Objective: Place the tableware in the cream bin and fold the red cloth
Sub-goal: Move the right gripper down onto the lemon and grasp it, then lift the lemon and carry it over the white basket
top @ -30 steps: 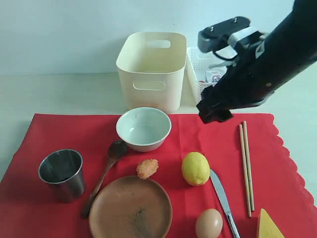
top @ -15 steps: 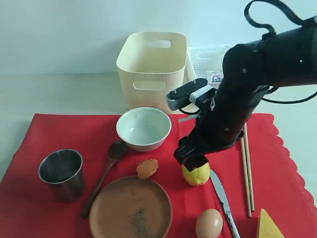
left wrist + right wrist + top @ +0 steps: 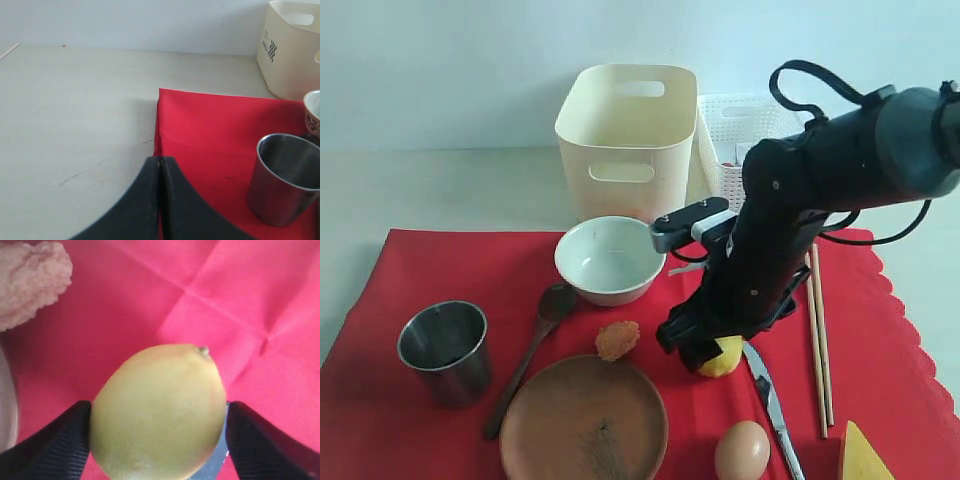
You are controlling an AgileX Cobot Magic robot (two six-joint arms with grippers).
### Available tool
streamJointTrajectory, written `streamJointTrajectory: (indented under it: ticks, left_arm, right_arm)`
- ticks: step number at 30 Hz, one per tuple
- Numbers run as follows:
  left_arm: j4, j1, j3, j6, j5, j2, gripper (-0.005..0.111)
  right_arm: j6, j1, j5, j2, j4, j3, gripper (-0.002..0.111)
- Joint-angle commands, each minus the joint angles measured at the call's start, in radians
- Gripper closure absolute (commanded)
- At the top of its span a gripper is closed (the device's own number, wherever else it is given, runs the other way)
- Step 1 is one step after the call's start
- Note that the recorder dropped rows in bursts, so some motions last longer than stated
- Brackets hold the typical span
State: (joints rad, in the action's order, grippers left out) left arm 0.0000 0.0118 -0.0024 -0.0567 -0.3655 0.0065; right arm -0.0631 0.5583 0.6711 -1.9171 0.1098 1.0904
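Observation:
On the red cloth [image 3: 420,270] lie the pale bowl [image 3: 610,258], steel cup [image 3: 444,350], wooden spoon [image 3: 530,355] and brown plate [image 3: 583,420]. Behind them stands the cream bin [image 3: 625,140], and nothing shows inside it. My right gripper [image 3: 705,355] is down over the lemon [image 3: 725,355]. In the right wrist view its open fingers [image 3: 55,450] straddle the lemon [image 3: 160,410], with a thin gap on one side. My left gripper [image 3: 160,165] is shut and empty above the cloth's edge [image 3: 210,125], near the cup [image 3: 285,180]. It is out of the exterior view.
A white lattice basket [image 3: 740,130] stands right of the bin. On the cloth also lie a breaded nugget [image 3: 617,340], a knife [image 3: 770,400], chopsticks [image 3: 818,330], an egg [image 3: 741,450] and a cheese wedge [image 3: 865,455].
My right arm has swung down from beside the baskets to the lemon, and its fingers now sit around it. The tableware has not moved.

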Motion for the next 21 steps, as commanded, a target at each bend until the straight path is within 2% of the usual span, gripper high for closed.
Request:
streamJointTrajectory:
  ticks: [1,3,7,9,14,21]
  left_arm:
    - [-0.006,-0.001,0.002,-0.004,0.011,-0.007,0.107]
    - [-0.006,-0.001,0.002,-0.004,0.011,-0.007,0.107]
    - [-0.006,-0.001,0.002,-0.004,0.011,-0.007,0.107]
    - [-0.006,-0.001,0.002,-0.004,0.011,-0.007,0.107]
    - [-0.006,-0.001,0.002,-0.004,0.011,-0.007,0.107]
    - [-0.006,-0.001,0.002,-0.004,0.011,-0.007,0.107]
  right_arm:
    - [-0.002,-0.001,-0.017,-0.036,-0.011,-0.003,0.047]
    - [-0.007,-0.001,-0.009,-0.036,-0.028,-0.003,0.060]
    - [-0.007,-0.001,0.071,-0.013,-0.066,0.038,0.098]
    - [-0.013,-0.001,0.111,0.013,-0.093,0.061,0.108]
    - [-0.009,-0.001,0.151,0.098,-0.167,0.078,0.108]
    - [0.043,-0.025,0.092,0.226,-0.198,0.078,0.108]
